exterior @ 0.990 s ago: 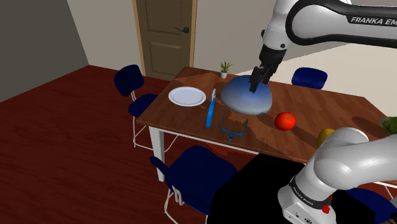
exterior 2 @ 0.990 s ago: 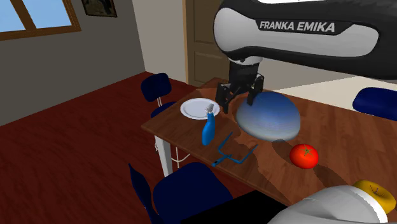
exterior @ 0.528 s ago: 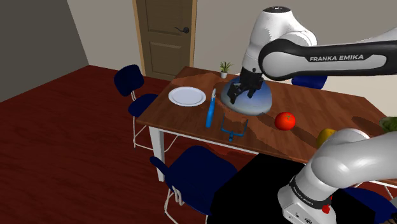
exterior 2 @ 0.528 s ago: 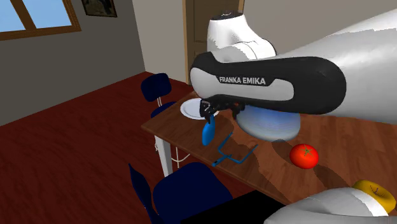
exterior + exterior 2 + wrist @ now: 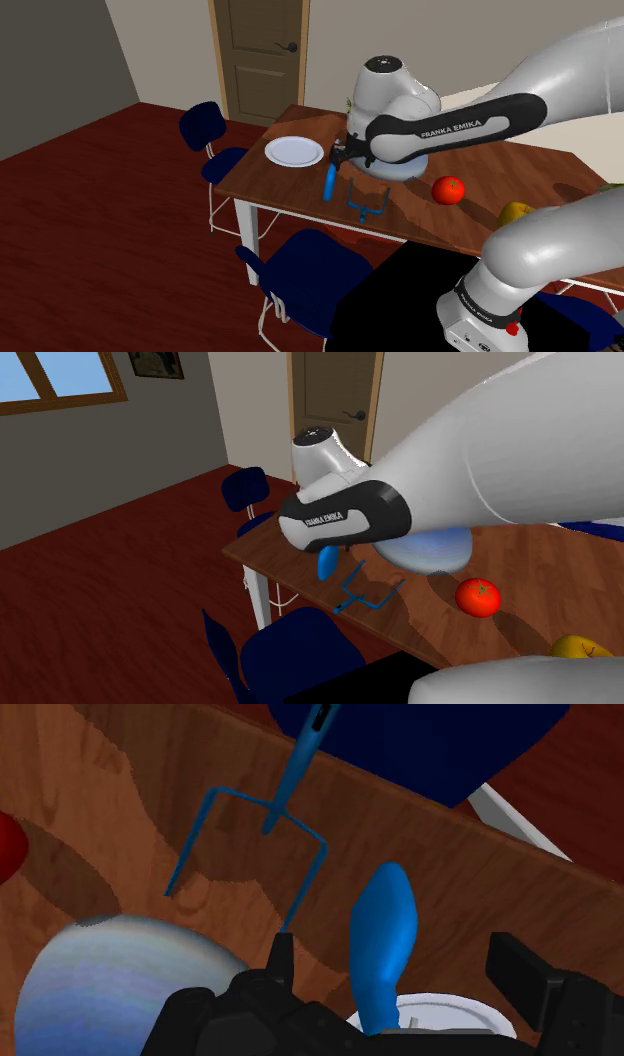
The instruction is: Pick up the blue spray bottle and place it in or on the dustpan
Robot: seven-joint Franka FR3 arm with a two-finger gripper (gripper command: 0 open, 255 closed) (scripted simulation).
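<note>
blue spray bottle [image 5: 330,184] stands upright on the table [image 5: 268,176], just beside the white plate [image 5: 293,152]. the tool [image 5: 400,962] is wide open around the bottle, both fingers clear of it, holding nothing. the thin blue dustpan [image 5: 366,203] lies farther from the plate.

light: even, bright | shadows: soft on table [image 5: 500,170] (tomato's darkest) | blur: none

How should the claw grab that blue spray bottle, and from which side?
Around its slim body, from above: the blue spray bottle stands upright, and the open claw straddles it with room on both sides.
</note>
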